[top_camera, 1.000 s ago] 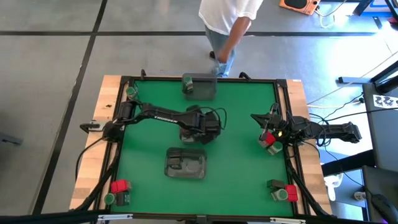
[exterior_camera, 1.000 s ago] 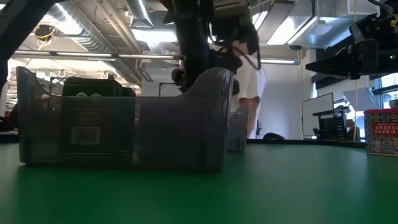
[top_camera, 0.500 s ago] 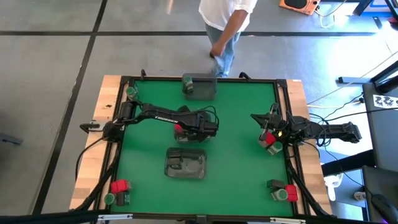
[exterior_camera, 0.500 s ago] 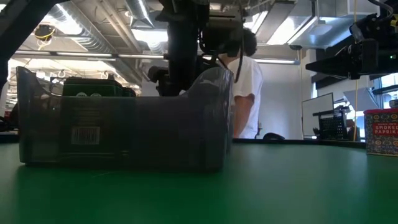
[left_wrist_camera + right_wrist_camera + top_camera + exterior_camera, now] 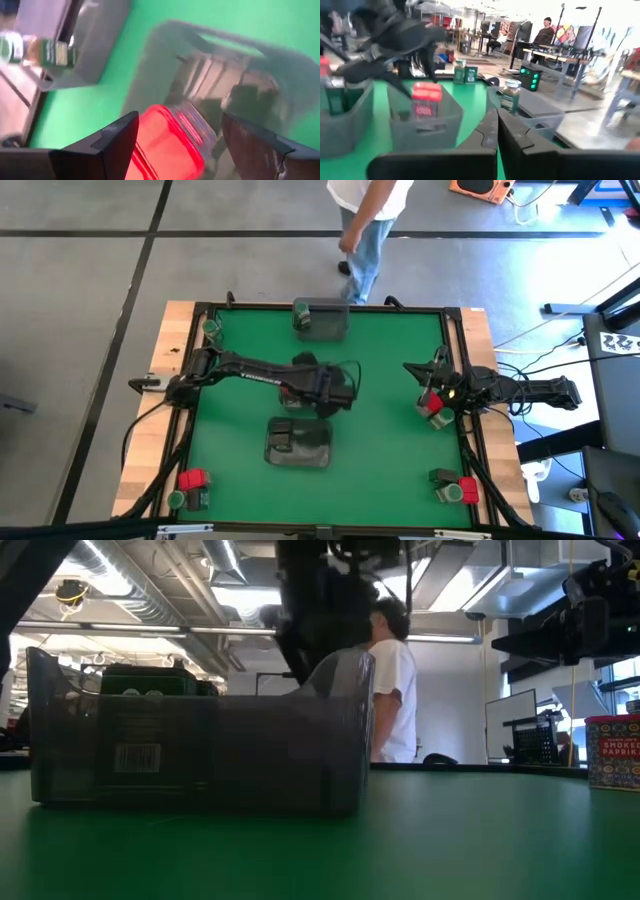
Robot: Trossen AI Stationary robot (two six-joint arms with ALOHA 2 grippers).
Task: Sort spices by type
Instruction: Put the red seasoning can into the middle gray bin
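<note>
A: Holding nothing, the left gripper (image 5: pixel 318 392) hangs near the middle of the green table (image 5: pixel 385 430). Its 2 fingers (image 5: pixel 112 142) stand wide apart with nothing between them and a red spice box below.

B: Where is that box relative to the trays?

A: Just beyond the fingertips sits a clear tray (image 5: pixel 298 443), and the box is inside it. From the low camera the arm's dark bulk rises right behind the tray wall (image 5: pixel 200 755).

B: Anything already in that tray?

A: Red spice boxes lie inside it, seen through the plastic. A 2nd clear tray (image 5: pixel 322 320) sits farther off at the far table edge with a green-lidded jar (image 5: pixel 301 310) at its end.

B: And the right gripper?

A: The right gripper (image 5: pixel 432 385) waits at the right table edge, fingers pressed together with nothing between them (image 5: pixel 497 131). Directly beside it stand a red box (image 5: pixel 431 402) and a green jar.

B: What about the other spices?

A: They sit well away from both grippers: a red box (image 5: pixel 192 479) with a green jar at the near left corner, a red box (image 5: pixel 467 489) with a green jar and dark block at the near right corner, and 1 green jar (image 5: pixel 211 328) at the far left corner.

B: Anyone around?

A: A person (image 5: pixel 365 220) in a white top stands beyond the far edge.
</note>
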